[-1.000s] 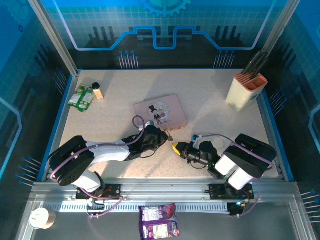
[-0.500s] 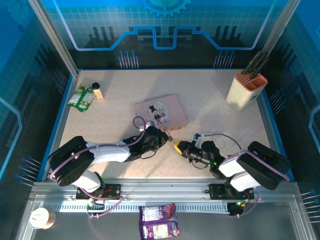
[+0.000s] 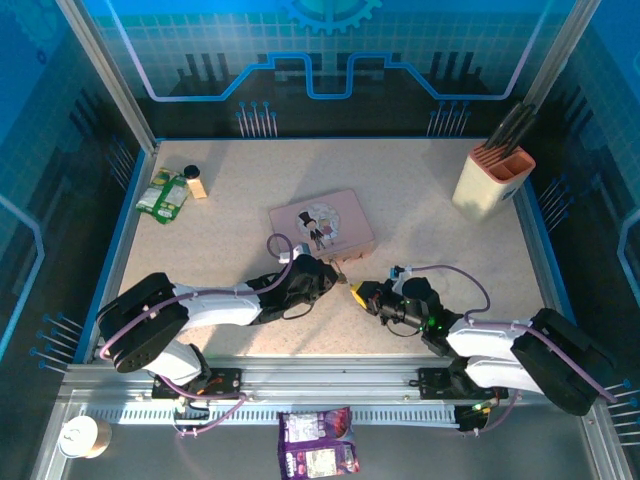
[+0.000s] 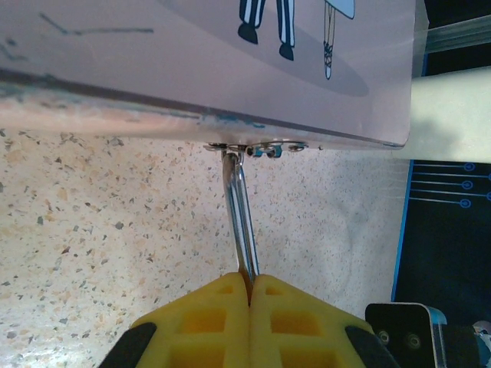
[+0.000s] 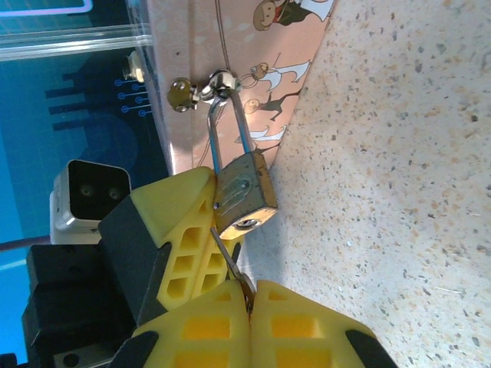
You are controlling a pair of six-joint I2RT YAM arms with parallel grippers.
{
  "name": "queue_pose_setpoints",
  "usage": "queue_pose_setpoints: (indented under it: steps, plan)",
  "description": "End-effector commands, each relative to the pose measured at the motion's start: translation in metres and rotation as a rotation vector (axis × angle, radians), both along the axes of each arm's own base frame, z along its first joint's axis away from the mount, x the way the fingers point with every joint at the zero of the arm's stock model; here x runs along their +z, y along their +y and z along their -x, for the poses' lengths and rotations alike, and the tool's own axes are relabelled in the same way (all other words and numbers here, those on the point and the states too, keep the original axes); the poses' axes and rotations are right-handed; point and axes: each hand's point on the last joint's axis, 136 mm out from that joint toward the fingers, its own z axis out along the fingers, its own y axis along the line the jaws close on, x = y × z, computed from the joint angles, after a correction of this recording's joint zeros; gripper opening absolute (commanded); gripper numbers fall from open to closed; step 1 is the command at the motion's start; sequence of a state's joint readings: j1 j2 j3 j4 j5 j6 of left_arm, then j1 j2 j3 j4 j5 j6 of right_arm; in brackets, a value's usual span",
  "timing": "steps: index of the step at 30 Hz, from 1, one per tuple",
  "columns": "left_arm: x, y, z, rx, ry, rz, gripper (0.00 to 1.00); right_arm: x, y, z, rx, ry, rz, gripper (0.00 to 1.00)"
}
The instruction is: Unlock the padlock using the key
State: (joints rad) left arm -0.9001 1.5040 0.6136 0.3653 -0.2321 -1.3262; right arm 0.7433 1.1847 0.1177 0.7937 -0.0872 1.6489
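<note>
The padlock (image 5: 244,193) is hanging from the clasp on the box's (image 5: 192,38) front edge, with the left gripper (image 4: 249,282) pinching its shackle. The right gripper (image 5: 250,295) is clamping the key (image 5: 230,264), its tip at the keyhole. Bare table (image 5: 399,192) is lying open beside them.

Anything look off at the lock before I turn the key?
One thing: in the right wrist view the key, pinched in the shut right pincer, seems to meet the padlock at its bottom corner, slanted, beside the keyhole rather than in it. The left pincer is shut on the shackle. Nothing else stands out.
</note>
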Motion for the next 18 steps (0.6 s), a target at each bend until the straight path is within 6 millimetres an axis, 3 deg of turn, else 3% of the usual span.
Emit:
queue_pose_setpoints:
  steps: [1,18]
  plan:
    - [0.0397,-0.0172,-0.0029,-0.033,-0.100,0.091,0.00,0.0000,0.0043,-0.0024,-0.001,0.011,-0.002,0.00]
    - [0.0396,-0.0221,0.0035,-0.038,-0.097,0.101,0.00,-0.0035,0.0035,0.0042,-0.023,0.033,0.057,0.00]
